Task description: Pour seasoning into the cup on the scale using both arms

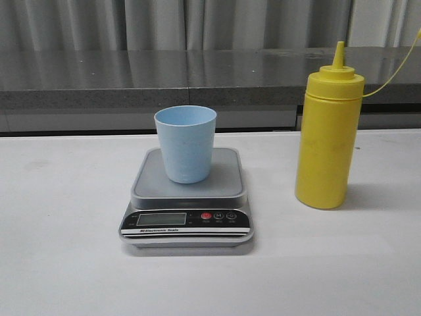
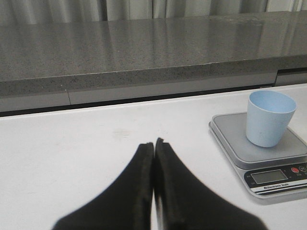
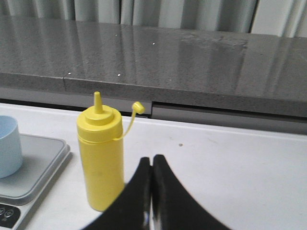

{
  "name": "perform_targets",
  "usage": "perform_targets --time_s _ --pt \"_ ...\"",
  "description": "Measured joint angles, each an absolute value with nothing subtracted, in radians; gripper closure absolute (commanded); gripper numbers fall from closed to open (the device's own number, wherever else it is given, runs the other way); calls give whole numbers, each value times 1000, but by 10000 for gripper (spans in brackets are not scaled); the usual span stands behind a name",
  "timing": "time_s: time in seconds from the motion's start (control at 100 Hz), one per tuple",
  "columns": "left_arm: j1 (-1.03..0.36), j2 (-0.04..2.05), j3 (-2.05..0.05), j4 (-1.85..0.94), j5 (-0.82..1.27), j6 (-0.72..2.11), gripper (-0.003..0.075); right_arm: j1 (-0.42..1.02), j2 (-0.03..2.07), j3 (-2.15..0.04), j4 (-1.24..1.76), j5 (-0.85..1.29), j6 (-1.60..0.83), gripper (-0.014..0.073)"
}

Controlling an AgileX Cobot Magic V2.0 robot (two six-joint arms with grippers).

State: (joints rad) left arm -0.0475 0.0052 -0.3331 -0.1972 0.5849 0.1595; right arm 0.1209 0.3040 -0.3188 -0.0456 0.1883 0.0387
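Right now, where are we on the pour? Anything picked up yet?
Done: the cup stands upright on the scale. In hand: nothing. The left gripper and right gripper are both shut and empty, apart from the objects. The seasoning bottle stands untouched on the table beside the scale, cap off its nozzle, hanging by the tether. Left: grasp the bottle, bring it over the cup, pour.

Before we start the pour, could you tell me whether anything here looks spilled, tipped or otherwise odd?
Nothing stands out. The light blue plastic cup stands upright on the grey steel scale, and the tall yellow squeeze bottle stands upright beside it, cap off and hanging by its tether. No spill shows.
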Motion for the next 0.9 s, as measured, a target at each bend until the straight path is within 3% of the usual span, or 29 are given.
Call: perform_targets --time_s 0.36,0.9 --pt "-48 5 -333 -197 585 159 740 -11 4 -162 -33 237 39 662" --pt "-48 5 -333 -198 585 159 740 -48 -9 21 -26 131 39 662"
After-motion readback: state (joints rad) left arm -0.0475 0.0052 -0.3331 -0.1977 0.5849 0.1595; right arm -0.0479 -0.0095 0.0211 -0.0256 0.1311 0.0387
